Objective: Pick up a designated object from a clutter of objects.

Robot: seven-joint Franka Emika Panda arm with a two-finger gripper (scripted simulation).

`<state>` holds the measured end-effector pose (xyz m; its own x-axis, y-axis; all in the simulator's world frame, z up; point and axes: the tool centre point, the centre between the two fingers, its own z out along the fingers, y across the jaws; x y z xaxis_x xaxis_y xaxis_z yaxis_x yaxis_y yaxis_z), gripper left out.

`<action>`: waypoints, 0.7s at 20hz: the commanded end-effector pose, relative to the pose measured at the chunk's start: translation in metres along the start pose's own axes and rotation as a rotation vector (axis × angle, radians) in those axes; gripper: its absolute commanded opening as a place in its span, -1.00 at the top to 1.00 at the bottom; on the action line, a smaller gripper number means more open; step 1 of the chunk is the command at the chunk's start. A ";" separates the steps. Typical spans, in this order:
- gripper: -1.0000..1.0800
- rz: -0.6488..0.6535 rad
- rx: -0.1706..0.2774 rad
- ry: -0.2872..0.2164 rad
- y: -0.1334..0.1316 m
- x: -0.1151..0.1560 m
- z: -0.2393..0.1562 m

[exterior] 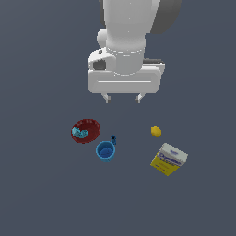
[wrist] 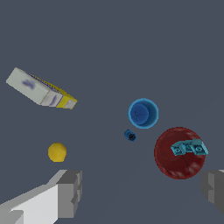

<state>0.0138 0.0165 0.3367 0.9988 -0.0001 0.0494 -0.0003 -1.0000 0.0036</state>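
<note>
The bright blue cup (exterior: 105, 151) stands upright on the grey floor, just below the dark red bowl (exterior: 86, 130) in the exterior view; it also shows in the wrist view (wrist: 143, 113). The bowl (wrist: 179, 153) holds a teal item (wrist: 189, 148). A tiny dark blue piece (exterior: 113, 138) stands beside the cup and shows in the wrist view too (wrist: 130, 135). My gripper (exterior: 123, 98) hangs open and empty well above the clutter, apart from the cup. Its fingers (wrist: 70, 192) frame the wrist view.
A small yellow lemon (exterior: 156, 132) lies toward the exterior view's right and shows in the wrist view (wrist: 57, 152). A yellow-and-white box (exterior: 169, 159) lies below the lemon in the exterior view; it shows in the wrist view (wrist: 40, 89). The floor is plain dark grey.
</note>
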 end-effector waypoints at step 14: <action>-0.23 -0.007 0.015 -0.013 -0.006 0.000 0.004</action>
<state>0.0137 0.0225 0.3329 0.9993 0.0053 0.0370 0.0057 -0.9999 -0.0110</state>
